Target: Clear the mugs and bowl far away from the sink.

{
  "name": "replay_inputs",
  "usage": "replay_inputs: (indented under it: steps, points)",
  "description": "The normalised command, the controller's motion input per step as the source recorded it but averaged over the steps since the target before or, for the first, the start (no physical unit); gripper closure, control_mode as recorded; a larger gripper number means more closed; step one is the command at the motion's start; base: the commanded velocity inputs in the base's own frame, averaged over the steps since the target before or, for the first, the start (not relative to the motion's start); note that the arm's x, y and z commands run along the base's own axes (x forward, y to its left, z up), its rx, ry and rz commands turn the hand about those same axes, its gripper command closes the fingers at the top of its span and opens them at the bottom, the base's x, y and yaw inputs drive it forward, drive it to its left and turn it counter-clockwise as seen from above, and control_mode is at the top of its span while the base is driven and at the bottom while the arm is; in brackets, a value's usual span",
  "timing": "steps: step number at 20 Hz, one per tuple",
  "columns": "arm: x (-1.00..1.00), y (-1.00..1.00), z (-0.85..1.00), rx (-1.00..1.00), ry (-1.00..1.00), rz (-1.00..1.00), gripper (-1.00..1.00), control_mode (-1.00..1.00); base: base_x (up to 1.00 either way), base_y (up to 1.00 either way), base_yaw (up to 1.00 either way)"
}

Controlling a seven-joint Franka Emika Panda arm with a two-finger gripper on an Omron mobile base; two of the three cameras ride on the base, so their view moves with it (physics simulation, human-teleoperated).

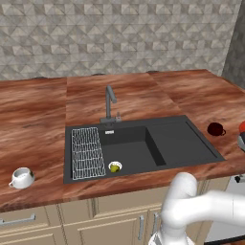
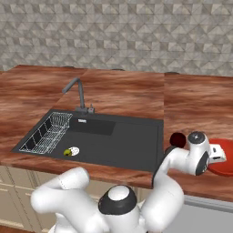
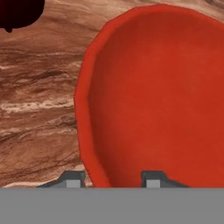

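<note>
A: Where's the bowl [image 3: 162, 96]?
B: On the counter [image 3: 39, 113] at the sink's [image 1: 143, 143] three o'clock, beside the maroon mug [image 1: 215, 128].
A: End effector [image 3: 113, 178]?
B: Fingers straddle the near rim, one inside, one outside; I can't tell whether they've clamped.
A: White mug [image 1: 22, 177]?
B: Sink's nine o'clock, untouched.

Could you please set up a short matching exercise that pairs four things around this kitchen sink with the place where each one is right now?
Things:
1. white mug
2. maroon mug
3. red bowl
4. wire rack

Places:
A. inside the sink, at its left end
B. on the counter left of the sink, near the front edge
C. on the counter just right of the sink
D. its rim between the fingertips of the gripper

Pairs: 1-B, 2-C, 3-D, 4-A
</note>
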Motion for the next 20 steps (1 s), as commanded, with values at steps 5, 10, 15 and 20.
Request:
replay_inputs:
  steps: [5,10,15,20]
  points:
    - [0.00,0.00,0.00,0.00,0.00,0.02,1.00,-1.00,0.00,0.00,0.00]
    - [-0.04,0.03,0.41,0.00,-0.12,0.08,1.00,-1.00,0.00,0.00,0.00]
    - [-0.40,0.67,1.00,0.01,-0.13,0.33,1.00,-1.00,0.00,0.00,0.00]
    - [-0.19,1.00,0.93,0.00,0.00,0.38,1.00,-1.00,0.00,0.00,0.00]
